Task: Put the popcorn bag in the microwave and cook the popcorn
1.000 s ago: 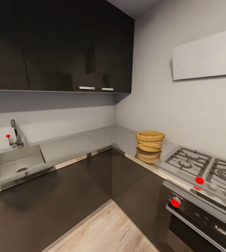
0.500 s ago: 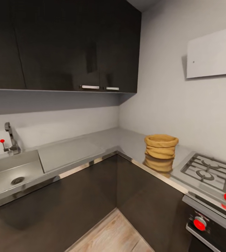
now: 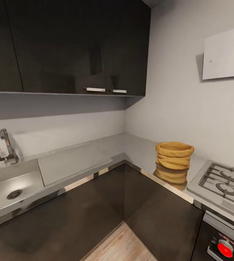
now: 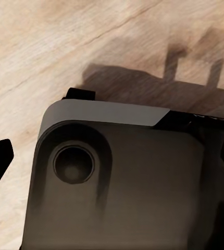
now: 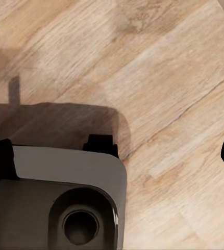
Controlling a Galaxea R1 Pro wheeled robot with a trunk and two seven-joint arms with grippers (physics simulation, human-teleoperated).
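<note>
On the corner surface (image 3: 131,146), the popcorn bag (image 3: 174,154) stands upright beside the stove (image 3: 224,183), toward the right arm's side. Both wrist cameras face wood floor (image 5: 159,78); pincer openings cannot be told.

Corner kitchen with dark glossy cabinets and grey walls

Dark upper cabinets (image 3: 69,47) hang over a steel sink (image 3: 11,179) and tap (image 3: 6,145) at left; a gas hob (image 3: 224,181) sits right, a light wood floor (image 3: 118,246) below.
</note>
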